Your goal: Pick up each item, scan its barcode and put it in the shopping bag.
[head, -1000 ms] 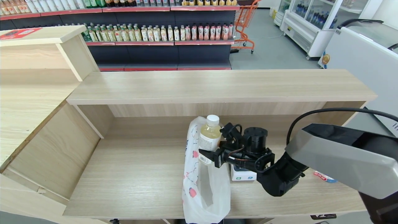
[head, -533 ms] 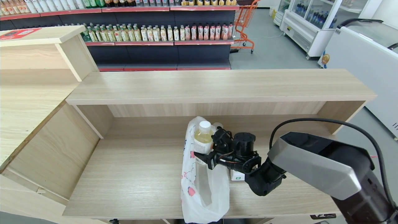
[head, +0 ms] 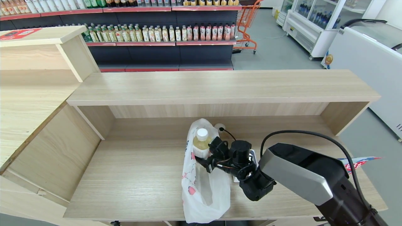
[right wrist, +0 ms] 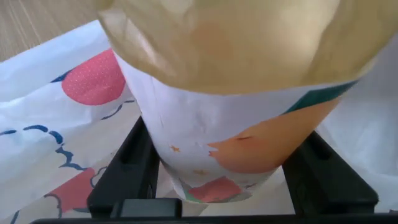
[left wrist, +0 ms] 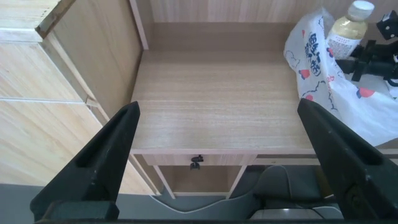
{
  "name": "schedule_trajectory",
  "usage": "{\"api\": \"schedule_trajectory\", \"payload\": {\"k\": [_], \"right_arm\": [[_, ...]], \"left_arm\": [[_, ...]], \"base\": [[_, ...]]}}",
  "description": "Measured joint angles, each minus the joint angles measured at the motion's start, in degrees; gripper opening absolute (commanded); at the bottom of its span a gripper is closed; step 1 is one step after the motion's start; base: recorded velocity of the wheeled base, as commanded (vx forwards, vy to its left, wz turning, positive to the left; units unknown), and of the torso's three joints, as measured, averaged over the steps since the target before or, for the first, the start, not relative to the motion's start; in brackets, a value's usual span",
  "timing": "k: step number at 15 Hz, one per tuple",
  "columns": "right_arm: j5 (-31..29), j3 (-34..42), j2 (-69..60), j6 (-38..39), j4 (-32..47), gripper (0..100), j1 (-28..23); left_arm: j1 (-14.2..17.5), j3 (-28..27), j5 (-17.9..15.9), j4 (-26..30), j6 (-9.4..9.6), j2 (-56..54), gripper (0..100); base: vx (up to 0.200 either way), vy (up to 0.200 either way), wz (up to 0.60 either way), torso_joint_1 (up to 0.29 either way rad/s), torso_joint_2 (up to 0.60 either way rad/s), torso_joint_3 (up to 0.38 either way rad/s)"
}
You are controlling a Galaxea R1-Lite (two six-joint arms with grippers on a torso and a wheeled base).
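Observation:
A bottle (head: 201, 142) of pale yellow drink with a white cap stands upright, its lower half inside the mouth of the white shopping bag (head: 204, 191) with red and blue print. My right gripper (head: 204, 160) is opening around the bottle's labelled body at the bag's opening. The right wrist view shows the bottle (right wrist: 249, 93) between the two black fingers (right wrist: 124, 168), with the bag (right wrist: 62, 124) around it. My left gripper (left wrist: 219, 109) hangs open over the counter's front edge, well left of the bag (left wrist: 323, 81) and bottle (left wrist: 348, 31).
The bag stands on the lower wooden counter (head: 132, 175), under an overhanging upper shelf (head: 220, 86). A white device (head: 236, 179) sits just right of the bag, partly behind my right arm. A red and blue packet (head: 358, 163) lies at the counter's right end.
My right arm has moved left and down, lowering the bottle from above the bag into its mouth. The packet at the right end has come out from behind the arm.

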State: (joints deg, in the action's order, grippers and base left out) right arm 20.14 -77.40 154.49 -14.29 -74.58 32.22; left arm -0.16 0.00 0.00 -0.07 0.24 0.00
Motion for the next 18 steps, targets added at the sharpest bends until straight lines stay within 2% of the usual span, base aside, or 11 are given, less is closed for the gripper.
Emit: {"api": "schedule_trajectory", "payload": {"k": [4, 9, 14, 18], "right_arm": [[-0.3, 3.4, -1.0, 2.1, -1.0, 100, -0.3], [-0.3, 15.8, -12.6, 12.3, -0.5, 100, -1.3], [-0.4, 21.4, -26.2, 19.7, 11.0, 100, -5.4], [-1.3, 29.6, -36.5, 19.5, 19.1, 100, -11.2]], "left_arm": [[0.0, 0.0, 0.0, 0.0, 0.02, 0.0, 100], [0.0, 0.0, 0.0, 0.0, 0.02, 0.0, 100], [0.0, 0.0, 0.0, 0.0, 0.02, 0.0, 100], [0.0, 0.0, 0.0, 0.0, 0.02, 0.0, 100]], "base": [[0.000, 0.000, 0.00, 0.000, 0.00, 0.000], [0.000, 0.000, 0.00, 0.000, 0.00, 0.000], [0.000, 0.000, 0.00, 0.000, 0.00, 0.000], [0.000, 0.000, 0.00, 0.000, 0.00, 0.000]]}}
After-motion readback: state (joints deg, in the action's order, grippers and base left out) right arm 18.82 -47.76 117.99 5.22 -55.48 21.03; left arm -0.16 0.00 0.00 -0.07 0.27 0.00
